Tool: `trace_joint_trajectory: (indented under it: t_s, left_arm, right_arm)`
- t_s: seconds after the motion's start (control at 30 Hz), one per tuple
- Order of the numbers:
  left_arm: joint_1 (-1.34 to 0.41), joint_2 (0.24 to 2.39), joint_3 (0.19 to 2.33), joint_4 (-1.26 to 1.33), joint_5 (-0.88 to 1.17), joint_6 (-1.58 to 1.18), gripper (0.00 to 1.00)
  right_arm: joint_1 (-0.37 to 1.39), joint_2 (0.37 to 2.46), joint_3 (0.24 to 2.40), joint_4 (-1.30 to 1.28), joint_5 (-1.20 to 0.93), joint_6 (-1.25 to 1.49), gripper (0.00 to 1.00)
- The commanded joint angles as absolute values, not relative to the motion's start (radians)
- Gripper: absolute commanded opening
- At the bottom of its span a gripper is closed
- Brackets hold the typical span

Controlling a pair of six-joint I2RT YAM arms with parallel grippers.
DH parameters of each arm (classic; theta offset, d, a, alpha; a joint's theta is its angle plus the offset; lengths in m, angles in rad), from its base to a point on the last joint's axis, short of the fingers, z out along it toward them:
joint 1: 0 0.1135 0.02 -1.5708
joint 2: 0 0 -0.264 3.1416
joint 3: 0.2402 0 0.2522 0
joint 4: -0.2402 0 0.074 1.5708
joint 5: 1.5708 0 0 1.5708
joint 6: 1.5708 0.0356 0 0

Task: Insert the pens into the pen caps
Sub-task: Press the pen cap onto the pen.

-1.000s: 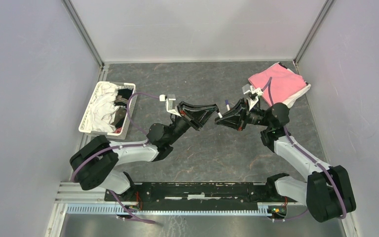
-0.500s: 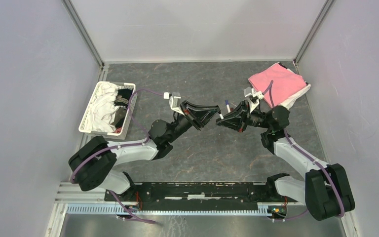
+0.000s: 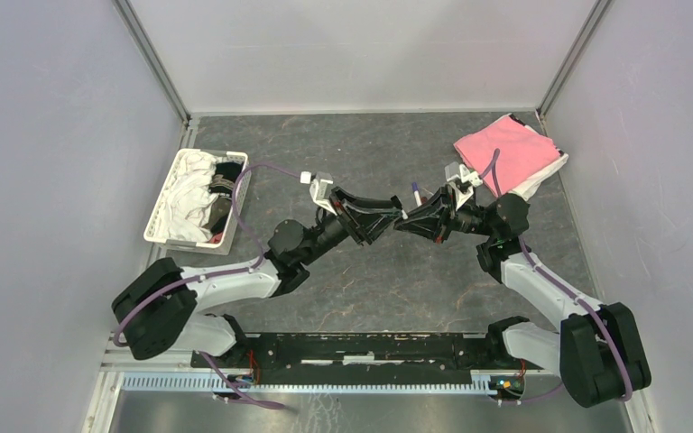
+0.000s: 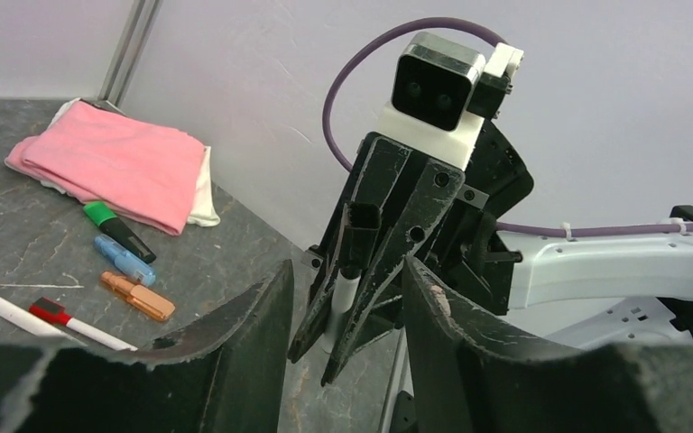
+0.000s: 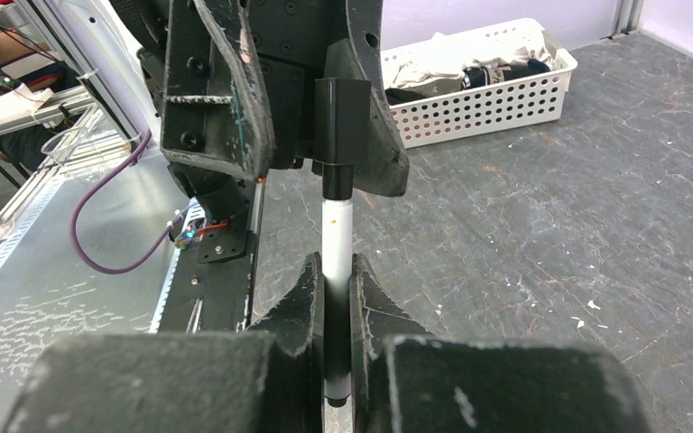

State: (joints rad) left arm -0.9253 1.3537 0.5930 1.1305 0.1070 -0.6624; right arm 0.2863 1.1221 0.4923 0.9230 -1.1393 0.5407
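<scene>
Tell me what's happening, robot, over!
Left gripper open. Right gripper shut on white pen, black cap on its tip. Other markers lie near pink cloth.

the pen [image 5: 336, 244] has a smooth white plastic barrel and a matt black plastic cap [image 5: 341, 117]; the left hand [image 4: 345, 264] is matt black plastic, scuffed and chipped along its edges. the counter [image 5: 550, 225] looks like dark grey stone, matt and scratched. the pink cloth [image 4: 117, 162] is soft fabric and the basket [image 5: 478, 99] is white perforated plastic.
</scene>
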Motion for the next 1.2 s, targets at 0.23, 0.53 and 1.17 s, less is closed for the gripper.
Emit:
trace_joint_trajectory:
  t_s: [0.23,0.53,1.17]
  left_arm:
    - [-0.928,1.191,0.496,1.167,0.076,-0.552,0.68]
    - [-0.914,1.303,0.611,1.198,0.045,-0.682,1.0]
    - [-0.913,1.426,0.722,1.163,0.047,-0.762,0.77]
  right_arm:
    - [0.289,1.098,0.488,0.87,-1.14,0.447,0.0]
    - [0.289,1.094,0.481,0.871,-1.14,0.45,0.0]
    - [0.288,1.089,0.476,0.855,-1.115,0.456,0.0]
